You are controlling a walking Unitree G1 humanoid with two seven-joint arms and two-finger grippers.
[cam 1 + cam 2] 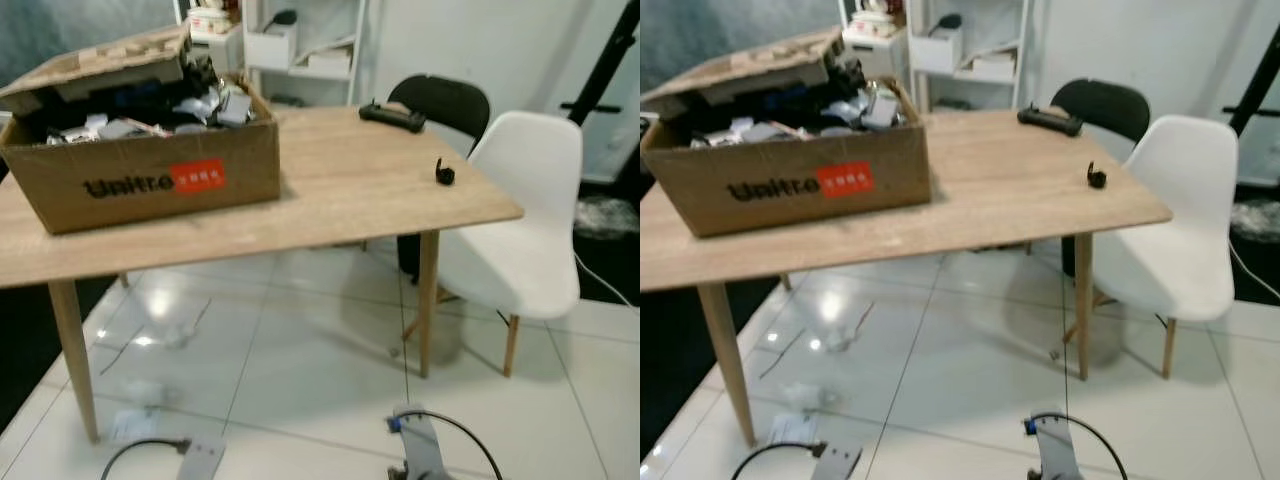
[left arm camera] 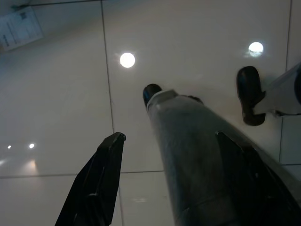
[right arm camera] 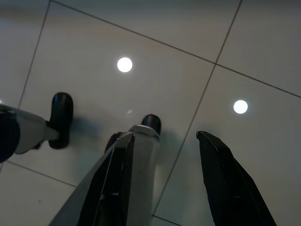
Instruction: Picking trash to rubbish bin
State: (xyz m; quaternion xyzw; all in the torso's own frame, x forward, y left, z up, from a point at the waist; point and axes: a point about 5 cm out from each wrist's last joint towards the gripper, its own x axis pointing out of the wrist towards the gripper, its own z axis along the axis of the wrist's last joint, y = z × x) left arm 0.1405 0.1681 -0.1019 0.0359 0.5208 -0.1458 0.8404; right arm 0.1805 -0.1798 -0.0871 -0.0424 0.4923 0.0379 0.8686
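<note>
A crumpled clear wrapper (image 1: pixel 180 335) lay on the floor tiles (image 1: pixel 300 380) under the wooden table (image 1: pixel 350 190), its long axis unclear. Left gripper (image 2: pixel 174 155) and right gripper (image 3: pixel 164 160) hung spread open, empty, well apart from it.

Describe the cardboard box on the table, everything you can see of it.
The cardboard box is brown corrugated card, with dark lettering and a red label on its front. It stands upright on the left part of the wooden table, its flaps open, one raised at the back left. It is filled with jumbled items, dark and pale, too cluttered to identify. Nothing touches it except the tabletop beneath.
</note>
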